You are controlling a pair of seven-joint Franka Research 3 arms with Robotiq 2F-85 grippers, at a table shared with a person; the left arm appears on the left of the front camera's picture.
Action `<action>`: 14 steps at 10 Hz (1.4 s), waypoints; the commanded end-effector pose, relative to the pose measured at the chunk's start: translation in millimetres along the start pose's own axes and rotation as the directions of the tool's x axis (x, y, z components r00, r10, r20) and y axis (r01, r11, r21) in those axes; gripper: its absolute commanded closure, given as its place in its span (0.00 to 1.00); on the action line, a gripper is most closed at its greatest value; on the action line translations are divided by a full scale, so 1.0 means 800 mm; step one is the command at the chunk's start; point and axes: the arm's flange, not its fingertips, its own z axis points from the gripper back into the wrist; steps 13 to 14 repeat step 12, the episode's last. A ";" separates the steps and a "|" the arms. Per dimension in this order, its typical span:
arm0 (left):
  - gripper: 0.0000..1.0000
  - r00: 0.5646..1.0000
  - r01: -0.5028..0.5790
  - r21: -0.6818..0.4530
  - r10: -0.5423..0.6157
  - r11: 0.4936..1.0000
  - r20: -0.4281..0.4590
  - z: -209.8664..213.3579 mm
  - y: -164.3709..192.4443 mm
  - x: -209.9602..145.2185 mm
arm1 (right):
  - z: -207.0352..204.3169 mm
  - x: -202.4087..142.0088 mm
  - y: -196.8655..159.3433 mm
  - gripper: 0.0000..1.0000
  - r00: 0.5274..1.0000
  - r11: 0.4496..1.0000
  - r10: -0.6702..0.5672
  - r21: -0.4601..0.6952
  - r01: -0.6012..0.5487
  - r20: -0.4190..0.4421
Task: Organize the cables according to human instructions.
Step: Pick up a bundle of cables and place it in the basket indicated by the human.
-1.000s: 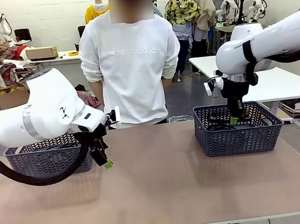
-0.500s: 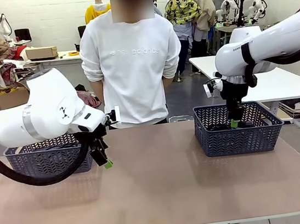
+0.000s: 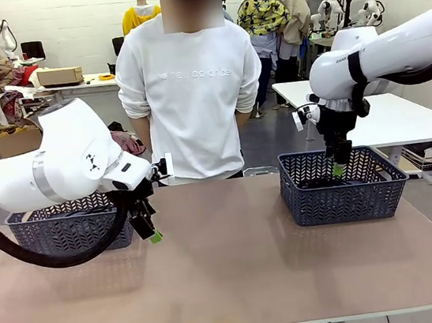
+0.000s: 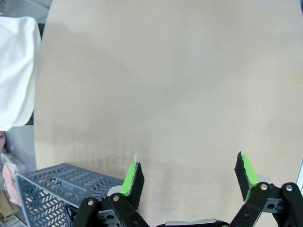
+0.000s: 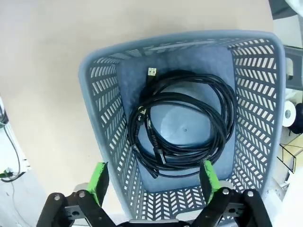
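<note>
The right gripper [image 3: 337, 168] has risen out of the blue-grey perforated plastic basket [image 5: 106, 156] at the table's far right corner; a second ago its green pads were down among the contents, and now they hang above the rim with the jaws spread apart and nothing between them. In the right wrist view the thin black coiled USB cables [image 5: 184, 125] lie loose on the basket floor, loops overlapping, a plug end near the far wall. How many cables are in that heap I cannot tell.

Nearer the robot, the plain tan table [image 3: 238, 270] carries nothing across its middle. The left gripper [image 4: 188, 176] hovers over the table's left part, jaws wide and empty, as before. Behind it sits a second blue-grey basket [image 3: 46, 232] at the far left corner.

This looks like the release step just finished. The next move probably depends on a cue from the person in the white sweatshirt [image 3: 191, 93] at the far edge.
</note>
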 end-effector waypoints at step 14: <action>0.00 1.000 -0.001 -0.001 0.001 1.000 0.000 0.001 -0.001 -0.001 | -0.001 0.000 0.000 0.00 1.000 1.000 0.000 0.015 0.000 -0.004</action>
